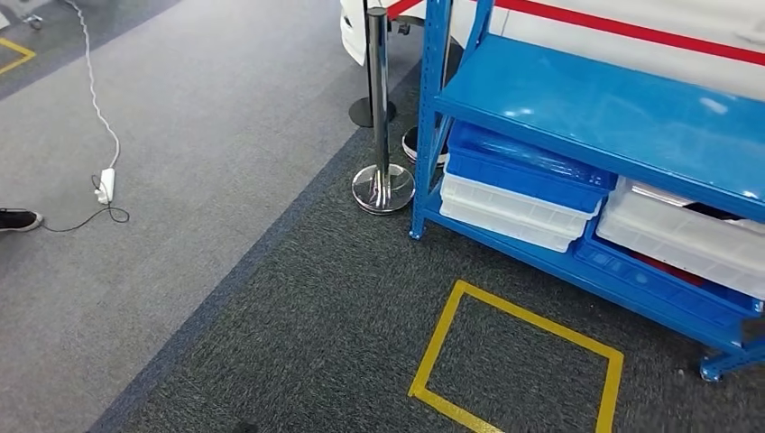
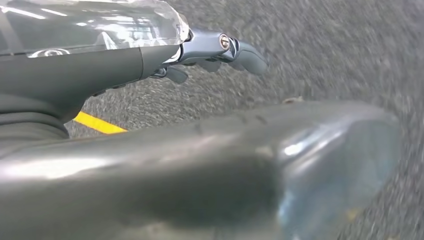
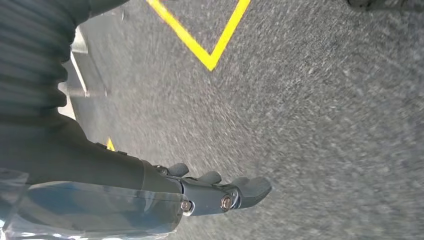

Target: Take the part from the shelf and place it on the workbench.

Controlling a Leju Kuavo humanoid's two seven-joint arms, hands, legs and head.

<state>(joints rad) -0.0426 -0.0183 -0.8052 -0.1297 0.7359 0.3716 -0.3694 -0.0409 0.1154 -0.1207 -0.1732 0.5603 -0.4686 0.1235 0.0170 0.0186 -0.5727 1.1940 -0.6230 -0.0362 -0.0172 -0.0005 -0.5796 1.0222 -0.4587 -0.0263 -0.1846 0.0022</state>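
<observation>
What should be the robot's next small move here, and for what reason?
Probably step forward into the yellow floor square facing the blue shelf. Both hands hang over carpet holding nothing: left robot hand, right robot hand. The bins look out of reach.

A blue shelf (image 1: 631, 117) stands on dark grey carpet (image 1: 316, 316). On its bottom level, a blue bin (image 1: 528, 167) sits on two stacked white bins (image 1: 510, 209), with another white bin (image 1: 681, 234) beside them. In front of the shelf, yellow tape (image 1: 514, 311) marks a square on the carpet. A chrome post (image 1: 381, 108) stands just beside the shelf's corner leg.
</observation>
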